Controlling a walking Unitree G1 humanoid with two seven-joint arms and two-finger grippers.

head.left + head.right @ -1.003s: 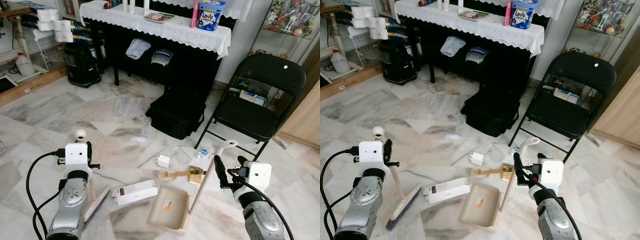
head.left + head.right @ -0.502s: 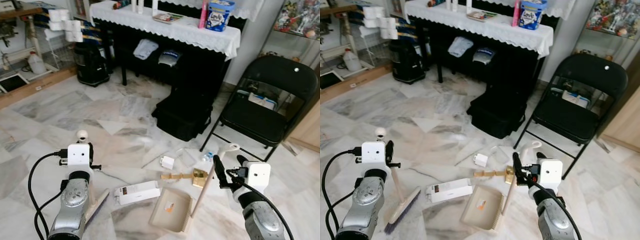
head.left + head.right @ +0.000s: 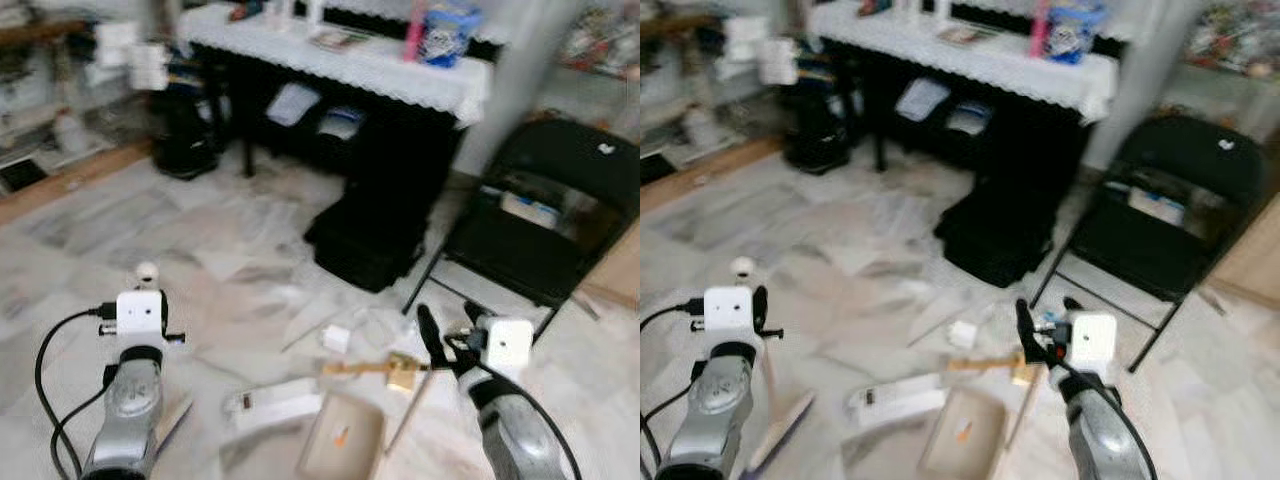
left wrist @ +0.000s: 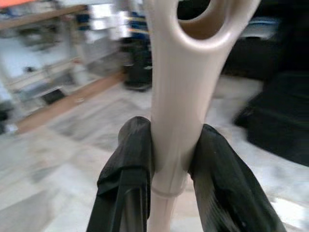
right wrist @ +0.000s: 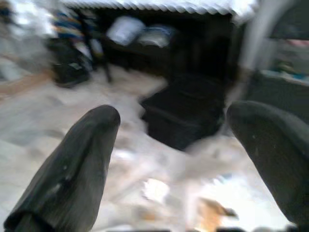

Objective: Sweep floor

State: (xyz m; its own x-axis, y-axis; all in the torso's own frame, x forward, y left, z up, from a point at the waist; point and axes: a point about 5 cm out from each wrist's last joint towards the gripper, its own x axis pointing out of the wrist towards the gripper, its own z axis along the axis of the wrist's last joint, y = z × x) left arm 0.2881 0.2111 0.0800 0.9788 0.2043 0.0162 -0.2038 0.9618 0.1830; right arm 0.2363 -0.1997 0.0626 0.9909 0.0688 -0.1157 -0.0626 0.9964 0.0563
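— What is seen nearest, and how many of each?

— Two grippers are counted. In the left wrist view the left gripper [image 4: 171, 159] is seen with its fingers [image 4: 133, 159] clamped on the cream handle of one broom [image 4: 181, 96], just below the hanging loop at its top. In the head views the broom [image 3: 775, 400] is held at the robot's left, its long axis steep and slightly tilted, the handle end up and the brush head down on the marble floor [image 3: 200, 240], lower left.

— And the right side?

— The right gripper [image 5: 169, 159] is raised with its two fingers [image 5: 72, 164] spread well apart; nothing is seen between them. Just beside it one dustpan [image 3: 345, 440] lies on the floor, its long handle [image 3: 408, 420] slanting up toward that gripper; the pan's open mouth is turned to the left.

— What litter is counted on the floor?

— One white box [image 3: 275, 408] between broom and dustpan, one small white cube [image 3: 335, 340], one gold strip with a block [image 3: 385, 370]. The pictures are blurred, so finer detail cannot be told.

— Farther off?

— One black bag [image 3: 365, 240] and one black folding chair [image 3: 530, 220] are seen, then a desk [image 3: 350, 65] under a white lace cloth, with one blue tub [image 3: 450, 20] on it
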